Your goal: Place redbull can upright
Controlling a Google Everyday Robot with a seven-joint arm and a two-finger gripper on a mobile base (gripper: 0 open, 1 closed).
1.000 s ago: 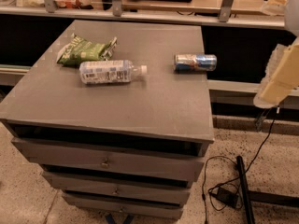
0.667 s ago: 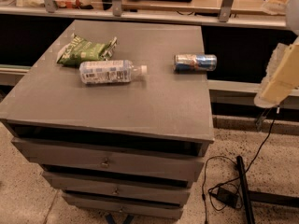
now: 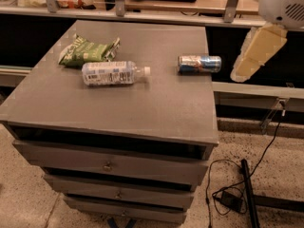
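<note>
The redbull can (image 3: 199, 63) lies on its side near the right edge of the grey cabinet top (image 3: 142, 103); it is blue and silver. My gripper (image 3: 258, 53), cream-coloured under the white arm housing (image 3: 284, 4), hangs in the air to the right of the can, beyond the cabinet's right edge. It is apart from the can and holds nothing that I can see.
A clear plastic bottle (image 3: 114, 73) with a white label lies on its side left of the can. A green snack bag (image 3: 85, 52) lies behind the bottle. The cabinet has several drawers (image 3: 107, 165). A black cable (image 3: 228, 198) lies on the floor at right. A counter runs behind.
My gripper has moved left, closer to the can. The can, bottle and bag have not moved.
</note>
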